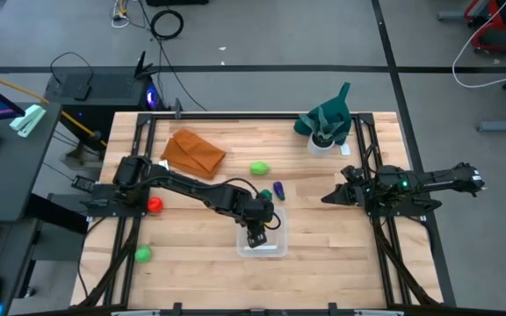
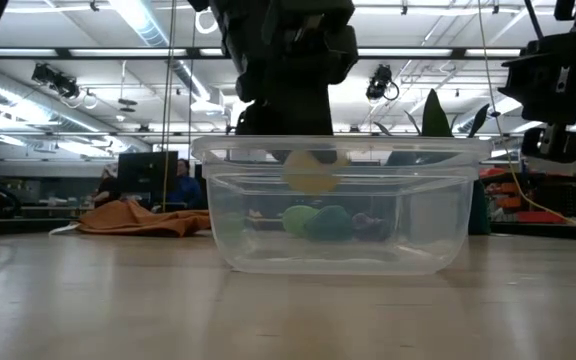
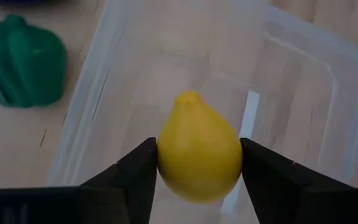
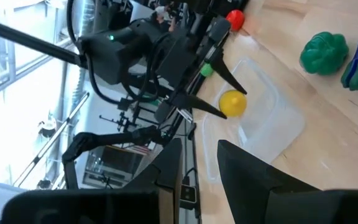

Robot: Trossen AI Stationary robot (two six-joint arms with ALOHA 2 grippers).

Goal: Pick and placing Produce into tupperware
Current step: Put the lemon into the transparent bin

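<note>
The left gripper (image 3: 197, 171) pinches the yellow fruit (image 3: 199, 149) between its jaws just above the clear tub (image 1: 263, 241) at the tabletop's six o'clock, and if dropped near the wall, it may bounce out; the right gripper (image 1: 330, 197) waits with jaws slightly apart.

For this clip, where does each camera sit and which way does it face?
High: overhead, facing down; both arms, tub.
Low: table height, facing level through the tub; arms above.
Left wrist: down past its fingers on the lemon.
Right wrist: across to the left gripper.
All four share the tub.
</note>
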